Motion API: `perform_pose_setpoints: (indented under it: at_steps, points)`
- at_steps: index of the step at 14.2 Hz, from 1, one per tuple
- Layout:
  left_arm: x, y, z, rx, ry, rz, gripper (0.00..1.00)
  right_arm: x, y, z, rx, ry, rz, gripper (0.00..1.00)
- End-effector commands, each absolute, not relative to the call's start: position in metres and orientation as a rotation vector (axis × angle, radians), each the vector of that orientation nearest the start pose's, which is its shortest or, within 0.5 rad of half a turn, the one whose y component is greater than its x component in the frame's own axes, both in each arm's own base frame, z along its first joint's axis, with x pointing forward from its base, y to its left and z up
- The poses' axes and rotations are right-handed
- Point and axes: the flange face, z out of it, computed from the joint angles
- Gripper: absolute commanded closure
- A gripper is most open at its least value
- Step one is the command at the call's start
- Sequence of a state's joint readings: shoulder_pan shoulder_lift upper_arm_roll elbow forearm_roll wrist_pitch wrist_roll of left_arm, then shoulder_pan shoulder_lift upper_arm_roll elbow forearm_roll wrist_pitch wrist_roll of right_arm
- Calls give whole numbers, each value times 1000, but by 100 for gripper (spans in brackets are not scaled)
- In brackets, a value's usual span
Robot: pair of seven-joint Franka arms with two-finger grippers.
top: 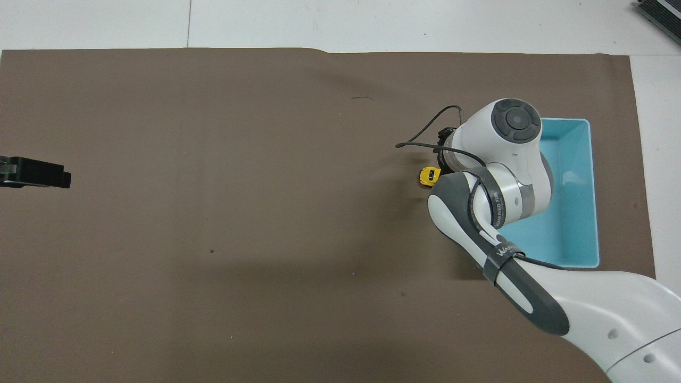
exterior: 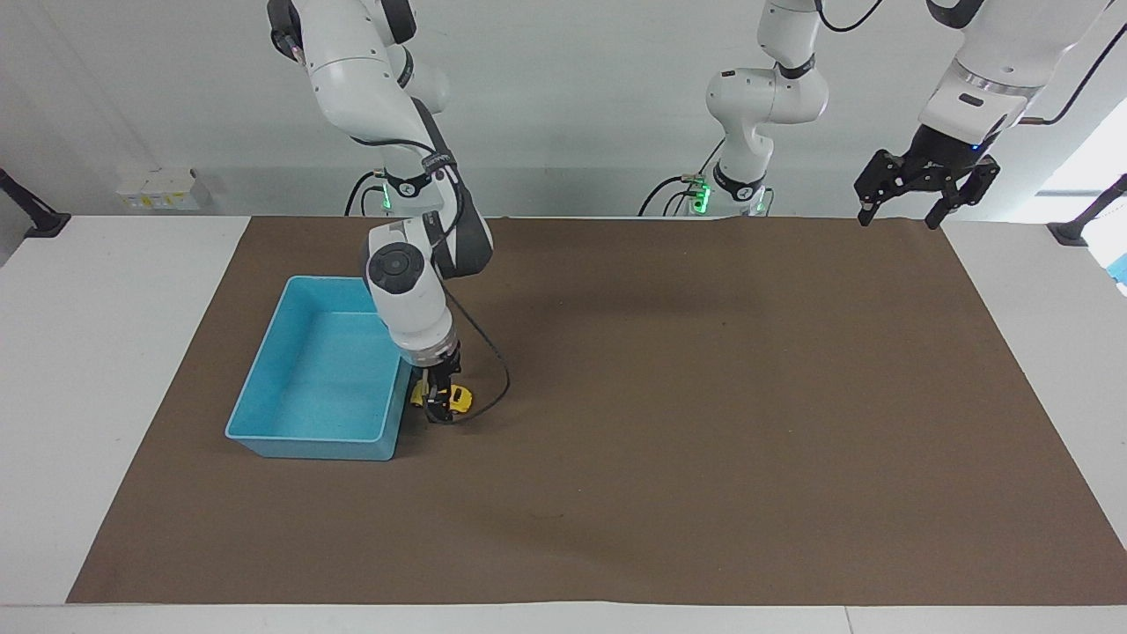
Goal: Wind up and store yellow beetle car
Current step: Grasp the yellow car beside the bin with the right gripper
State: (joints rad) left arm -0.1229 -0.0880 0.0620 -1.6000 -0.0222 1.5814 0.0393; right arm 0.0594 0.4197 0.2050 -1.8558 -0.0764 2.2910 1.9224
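Count from my seat: 1 yellow beetle car (exterior: 459,398), 1 blue bin (exterior: 304,445), 1 brown mat (exterior: 704,423) over the white table (exterior: 106,352), 2 arms, 2 grippers.

Right gripper (exterior: 438,407) is down at the car, which sits on the mat just beside the bin's long wall, on the side toward the left arm's end. Fingers sit astride the car w/ yellow showing on both sides of them; jaws apart, not clamped as far as I can see. In the overhead view only the car's end (top: 429,175) pokes out from under the wrist; rest is covered by the arm. Whether the fingers touch the car body I can't tell.

Left gripper (exterior: 924,188) hangs over the mat's edge at the left arm's end, about midway along it, jaws spread, nothing in them; that arm waits. Overhead view shows only its dark tip (top: 34,173) at the frame edge.

Bin has nothing in it, and its long sides run away from the robots. It lies well inside the mat's edge at the right arm's end. Car close to the bin wall, so little room on that side. Mat is bare from the car toward the left arm's end.
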Motion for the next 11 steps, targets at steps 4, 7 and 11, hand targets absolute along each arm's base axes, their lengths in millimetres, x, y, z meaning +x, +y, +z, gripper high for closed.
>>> perform_pose_setpoints:
  at_steps: [4,7,11]
  points:
    - [524,-29,664,-3160,161,-102,0,607,142,285,-2130,2269,-32,0]
    - [524,-29,664,-3159,164,-102,0,606,142,284,-2171,2248,-51,0]
    - [524,-29,664,-3160,161,-102,0,604,150,287,-2256,2203,-112,73]
